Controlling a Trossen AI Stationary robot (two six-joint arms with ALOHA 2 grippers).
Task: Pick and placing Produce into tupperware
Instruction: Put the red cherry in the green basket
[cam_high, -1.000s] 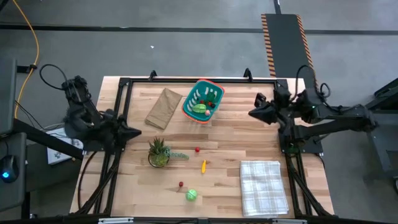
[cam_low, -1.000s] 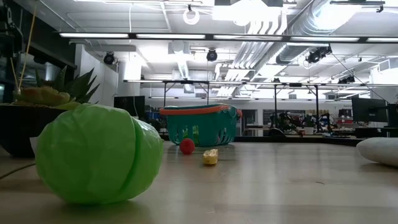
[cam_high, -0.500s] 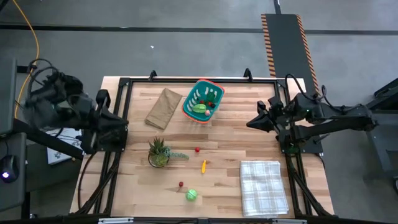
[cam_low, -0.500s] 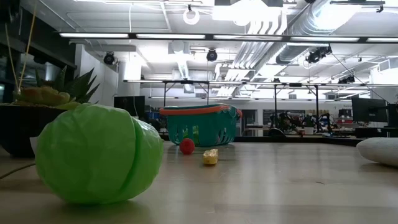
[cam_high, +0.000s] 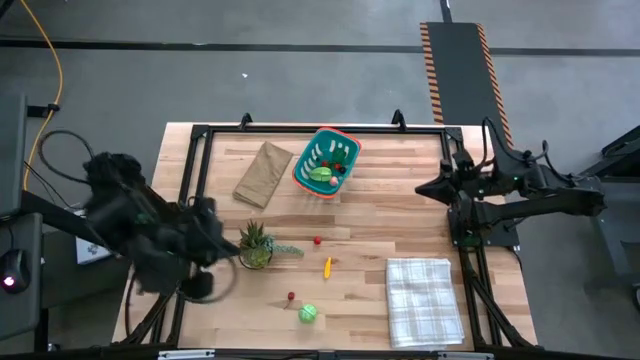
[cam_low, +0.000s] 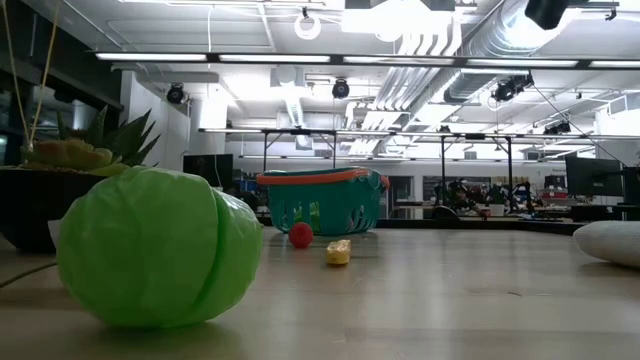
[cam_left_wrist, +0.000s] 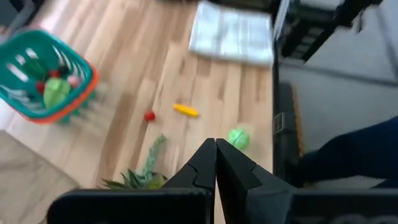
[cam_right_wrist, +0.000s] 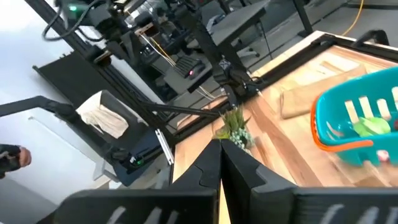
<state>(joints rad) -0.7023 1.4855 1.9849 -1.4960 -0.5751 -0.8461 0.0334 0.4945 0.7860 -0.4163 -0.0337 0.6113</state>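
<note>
The tupperware (cam_high: 326, 162), a teal basket with an orange rim, stands at the table's far middle with green and red produce inside it. Loose produce lies on the tabletop: a red piece (cam_high: 317, 240), a yellow-orange piece (cam_high: 327, 266), a second red piece (cam_high: 291, 296) and a green cabbage (cam_high: 308, 314), large in the low view (cam_low: 155, 248). My left gripper (cam_high: 222, 240) is shut and empty, raised at the left edge beside the potted plant. My right gripper (cam_high: 420, 188) is shut and empty, hanging at the right edge, far from the produce.
A spiky potted plant (cam_high: 255, 245) stands left of the loose produce. A flat brown paper bag (cam_high: 264, 172) lies left of the basket, and a checked cloth (cam_high: 424, 300) lies at the near right. A black frame runs along the table's edges.
My left gripper has swung up and toward the table's near edge, turning and tipping as it went, and now hangs beside the plant. My right gripper has drawn back a little toward the right edge and levelled out. Both stayed shut. No produce has moved.
</note>
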